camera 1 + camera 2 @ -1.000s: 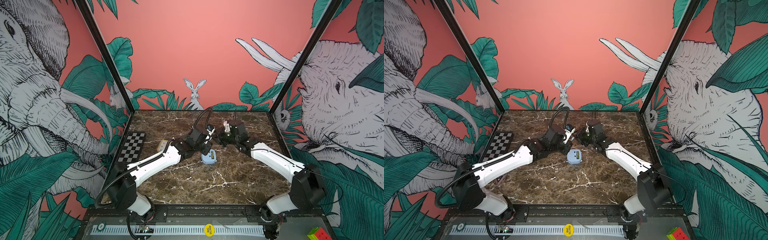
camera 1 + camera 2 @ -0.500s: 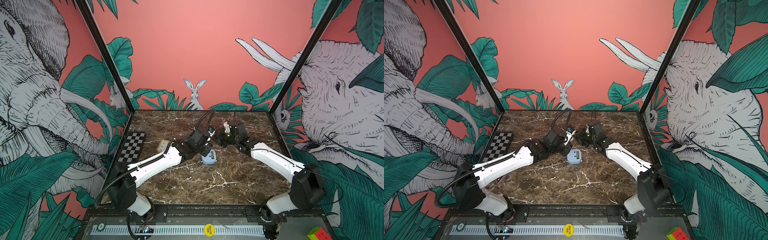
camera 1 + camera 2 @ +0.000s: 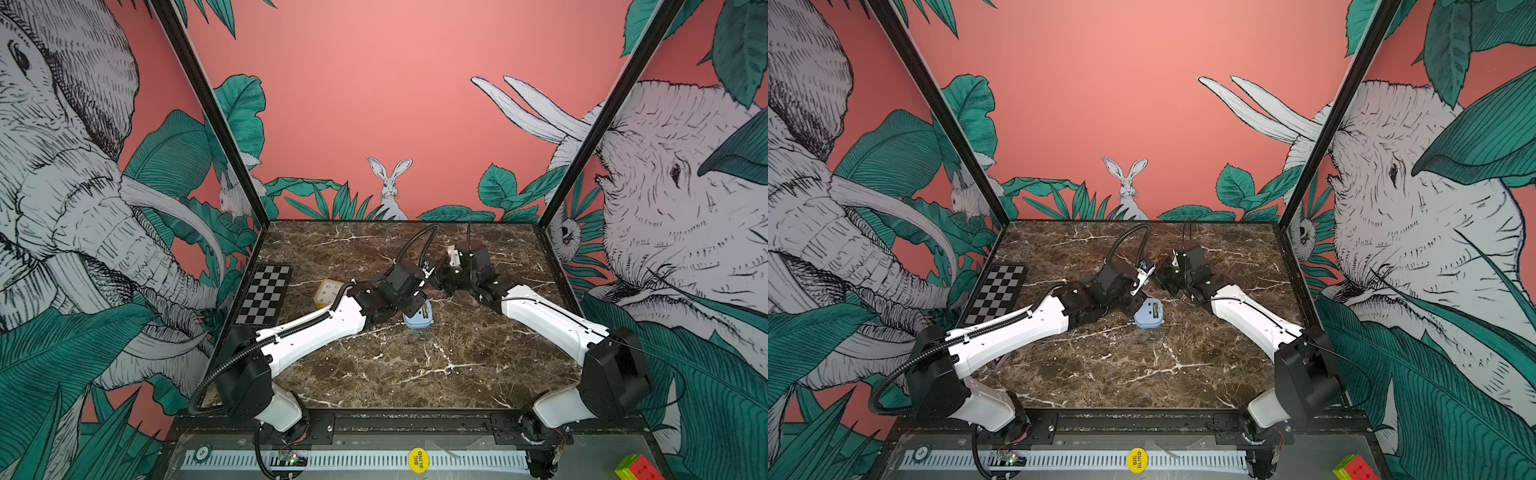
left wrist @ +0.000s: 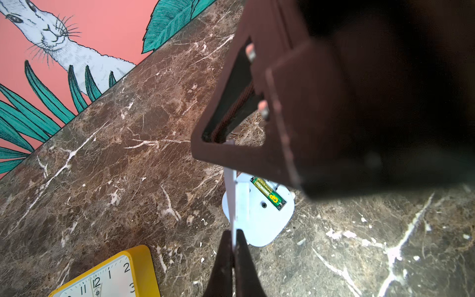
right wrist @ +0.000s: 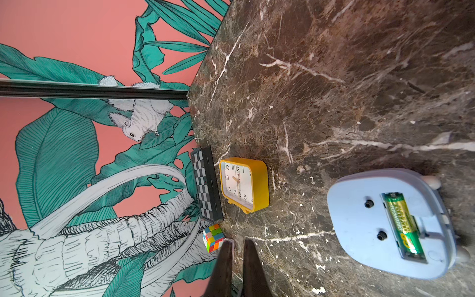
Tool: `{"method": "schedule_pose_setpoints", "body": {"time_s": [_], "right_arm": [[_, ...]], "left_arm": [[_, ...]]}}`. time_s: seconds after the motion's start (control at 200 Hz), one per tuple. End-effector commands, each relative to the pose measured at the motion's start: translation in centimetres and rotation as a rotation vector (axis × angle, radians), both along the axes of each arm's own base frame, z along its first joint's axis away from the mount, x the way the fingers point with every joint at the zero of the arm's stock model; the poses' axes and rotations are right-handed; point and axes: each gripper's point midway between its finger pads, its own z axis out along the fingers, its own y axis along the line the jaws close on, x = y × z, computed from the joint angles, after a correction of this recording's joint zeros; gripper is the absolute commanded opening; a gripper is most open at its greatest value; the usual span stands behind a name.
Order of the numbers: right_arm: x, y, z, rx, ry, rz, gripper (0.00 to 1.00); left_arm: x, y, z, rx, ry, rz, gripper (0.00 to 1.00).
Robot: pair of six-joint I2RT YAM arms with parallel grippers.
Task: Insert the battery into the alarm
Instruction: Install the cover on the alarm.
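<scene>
Left wrist view shows left gripper (image 4: 233, 235) pinching a thin white plate (image 4: 232, 195), right gripper (image 5: 237, 243) clenched, battery (image 4: 268, 191) seated in blue alarm (image 3: 417, 322) at yellow clock's (image 3: 328, 291) three o'clock.

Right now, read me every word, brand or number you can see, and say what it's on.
"BIG BLIND": yellow disc on the front rail.
"GP", "GREENCELL": green battery in the blue alarm.
"12" and other hour numerals: yellow clock.
Small round chip on the rail: too small to read.
</scene>
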Motion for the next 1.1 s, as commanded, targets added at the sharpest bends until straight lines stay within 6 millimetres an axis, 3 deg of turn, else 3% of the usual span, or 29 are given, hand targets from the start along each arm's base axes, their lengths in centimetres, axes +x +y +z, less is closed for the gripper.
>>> {"method": "schedule_pose_setpoints", "body": {"time_s": [0.0,0.175,0.34,0.545,0.715,0.74,0.94,1.095], "right_arm": [[-0.2,0.7,-0.2,0.030,-0.009,0.028,0.05],[0.0,1.1,-0.4,0.061,-0.001,0.035,0.00],[0.1,1.7,-0.9,0.080,0.001,0.068,0.00],[0.5,2.2,-0.9,0.051,-0.085,0.177,0.00],[0.7,2.7,0.9,0.036,-0.270,0.335,0.00],[0.5,2.8,1.2,0.034,-0.291,0.362,0.00],[0.0,3.2,2.1,0.055,-0.365,0.503,0.00],[-0.1,2.7,2.2,0.050,-0.386,0.536,0.00]], "left_arm": [[-0.5,-0.1,1.8,-0.016,-0.019,-0.024,0.13],[-0.9,0.2,2.0,-0.023,-0.019,-0.031,0.40],[-1.7,1.1,2.3,-0.063,-0.002,-0.014,0.52],[-2.0,2.8,1.7,-0.255,0.185,0.024,0.48],[-1.4,3.8,1.0,-0.467,0.361,0.061,0.42],[-0.6,4.5,1.1,-0.498,0.370,0.082,0.41],[0.8,4.3,0.2,-0.646,0.501,0.094,0.41],[1.2,3.1,1.4,-0.770,0.536,0.030,0.41]]}}
